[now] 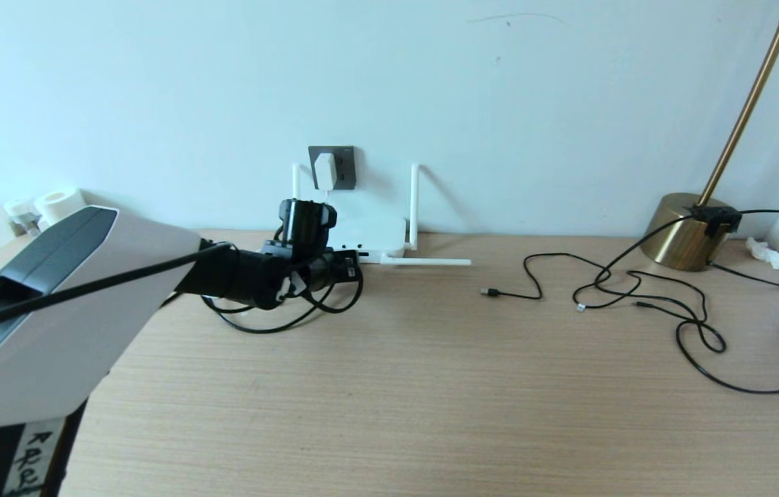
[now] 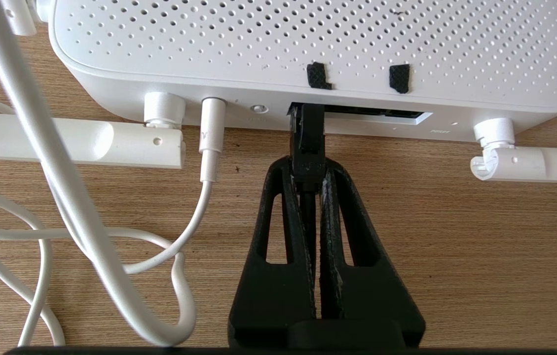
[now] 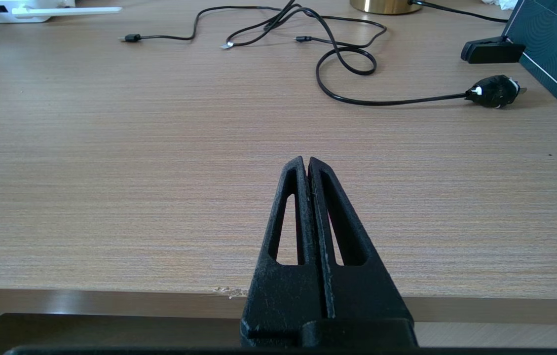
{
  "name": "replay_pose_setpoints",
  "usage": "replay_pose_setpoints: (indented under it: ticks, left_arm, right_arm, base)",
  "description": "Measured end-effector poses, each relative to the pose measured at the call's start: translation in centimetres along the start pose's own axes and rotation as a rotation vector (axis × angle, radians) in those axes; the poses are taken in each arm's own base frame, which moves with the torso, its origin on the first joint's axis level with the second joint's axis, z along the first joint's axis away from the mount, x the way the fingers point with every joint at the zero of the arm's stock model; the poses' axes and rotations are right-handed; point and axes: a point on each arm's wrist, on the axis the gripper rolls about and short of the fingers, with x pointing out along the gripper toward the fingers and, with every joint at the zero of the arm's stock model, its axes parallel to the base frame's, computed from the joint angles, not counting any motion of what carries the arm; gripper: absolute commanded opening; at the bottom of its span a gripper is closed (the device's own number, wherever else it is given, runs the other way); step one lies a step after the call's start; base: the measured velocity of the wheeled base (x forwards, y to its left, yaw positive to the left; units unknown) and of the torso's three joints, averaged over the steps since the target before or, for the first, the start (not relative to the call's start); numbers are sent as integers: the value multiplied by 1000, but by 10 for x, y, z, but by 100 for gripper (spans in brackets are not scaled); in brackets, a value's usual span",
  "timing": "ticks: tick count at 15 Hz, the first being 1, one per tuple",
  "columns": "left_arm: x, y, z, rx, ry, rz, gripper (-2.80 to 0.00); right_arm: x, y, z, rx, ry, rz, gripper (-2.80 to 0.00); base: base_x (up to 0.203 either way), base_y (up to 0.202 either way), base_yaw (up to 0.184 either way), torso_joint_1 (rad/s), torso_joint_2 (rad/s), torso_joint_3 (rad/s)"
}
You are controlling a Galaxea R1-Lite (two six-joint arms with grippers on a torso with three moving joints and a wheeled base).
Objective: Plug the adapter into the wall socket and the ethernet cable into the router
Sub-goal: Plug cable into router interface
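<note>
Black fingers [image 2: 330,197] of the left gripper [image 2: 309,170] fill the foreground of the left wrist view, pinched tight on the plug of the ethernet cable [image 2: 308,143], whose cord runs back between them. That plug points straight at the router [image 2: 308,44] just ahead, its nose at or just inside the left end of the dark port strip [image 2: 382,114] on the near edge; whether it has seated I cannot tell. Its long axis lines up with the port's depth, so I judge the coming move to be a straight push forward along that line (no sideways correction looks needed). Beside it a thin white cord [image 2: 209,133] is already plugged into the router.

Farther out, in the head view, the adapter [image 1: 324,170] sits in the wall socket [image 1: 343,166] above the router, so that half looks done.

Well to the right, the right gripper [image 3: 306,165] hovers at the near edge of the table [image 3: 110,172], fingers pressed together on nothing, far from the router.
</note>
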Motion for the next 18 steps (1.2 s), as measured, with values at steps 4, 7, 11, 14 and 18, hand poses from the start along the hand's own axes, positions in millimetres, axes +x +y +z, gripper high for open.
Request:
replay_pose_setpoints:
  ticks: [4,7,11,14,18]
  left_arm:
    - [2,-1,0,0,0,0,-280]
    - [3,-1,0,1,3,0,-280]
    - [2,-2,1,1,8,0,-280]
    - [3,-2,2,0,6,0,-280]
    - [4,-1,3,-2,2,2,-280]
  right_arm:
    - [0,0,0,0,0,0,-280]
    - [0,0,0,0,0,0,-280]
    - [0,0,0,0,0,0,-280]
    - [0,0,0,0,0,0,-280]
    - [0,0,0,0,0,0,-280]
  base:
    - [0,0,0,0,0,0]
    - [0,0,0,0,0,0]
    - [0,0,0,0,0,0]
    - [0,0,0,0,0,0]
    - [0,0,0,0,0,0]
